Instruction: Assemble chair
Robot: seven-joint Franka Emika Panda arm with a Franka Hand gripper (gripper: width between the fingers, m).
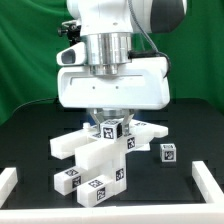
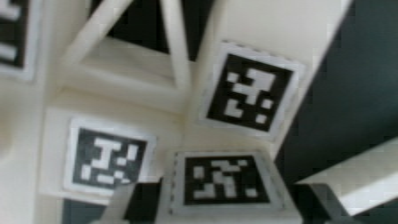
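Chair (image 1: 100, 150) sitting on bench (image 1: 30, 125), arm hovering directly overhead, likely steadying joined parts; jaws closed on a small marked cube; loose cube (image 1: 168, 153) waiting nearby.

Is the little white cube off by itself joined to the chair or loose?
Loose. The small cube sits alone on the black table, apart from the white chair parts under the end effector.

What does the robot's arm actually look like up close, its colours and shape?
In the exterior view the arm is smooth, glossy white with rounded shells and a ribbed silver ring above a broad, boxy white hand block. Black cables run beside it. The gripper fingers are thin and grey.
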